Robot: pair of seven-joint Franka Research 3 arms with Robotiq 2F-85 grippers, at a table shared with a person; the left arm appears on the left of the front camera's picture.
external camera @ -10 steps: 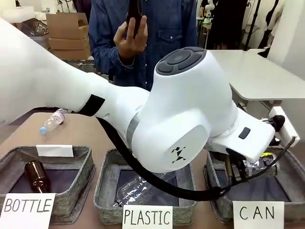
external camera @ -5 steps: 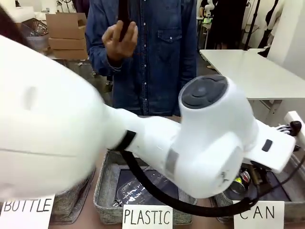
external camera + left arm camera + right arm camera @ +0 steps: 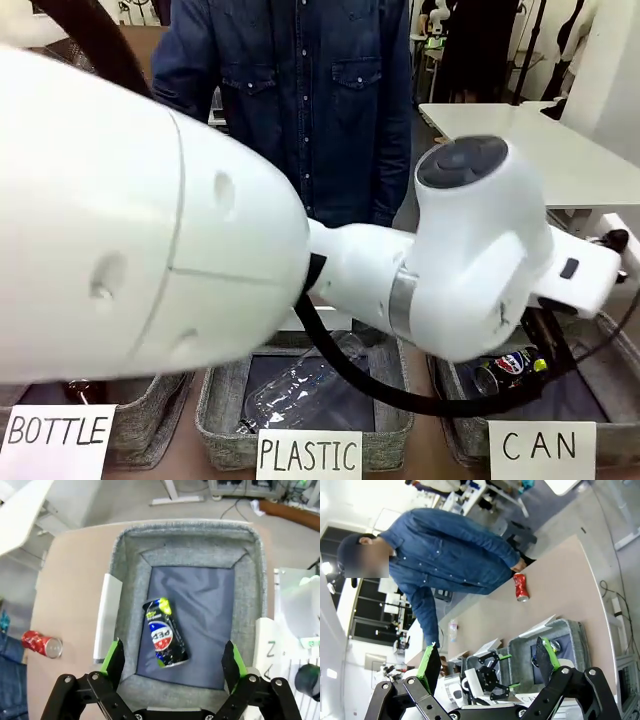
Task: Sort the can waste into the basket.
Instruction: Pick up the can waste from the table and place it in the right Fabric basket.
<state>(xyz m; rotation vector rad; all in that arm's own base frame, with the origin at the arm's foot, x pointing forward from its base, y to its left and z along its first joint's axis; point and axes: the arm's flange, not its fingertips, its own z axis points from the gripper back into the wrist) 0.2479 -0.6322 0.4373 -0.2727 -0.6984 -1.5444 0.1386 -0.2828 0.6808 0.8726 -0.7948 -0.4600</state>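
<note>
Cans are in two places. The dark can [image 3: 165, 639] lies on its side in the basket [image 3: 185, 532], on the dark cloth bottom, close to the side with the white tag [image 3: 107, 615]. It has a red, white and blue logo and looks squashed. The red can [image 3: 42, 644] lies on its side on the worktop [image 3: 75, 580], outside the basket, past the tag side and well apart from the dark can.

The left gripper [image 3: 173, 662] hangs right above the basket. Its two fingers are spread wide and nothing is between them. It does not touch the dark can.

In the front view the big white left arm [image 3: 470, 260] reaches across to the basket behind the "CAN" sign [image 3: 541, 447]. The dark can peeks out under the arm, partly hidden by a black cable. The middle basket [image 3: 225, 400], marked "PLASTIC", holds a clear plastic bottle [image 3: 300, 385].

The right gripper [image 3: 487, 662] is up high and looks down on the worktop from far off. Its fingers are wide apart too, and it holds nothing. From there the red can lies near the far edge, just in front of the person [image 3: 450, 550] in a blue denim shirt. It may be dented, but it is too small to be sure.
</note>
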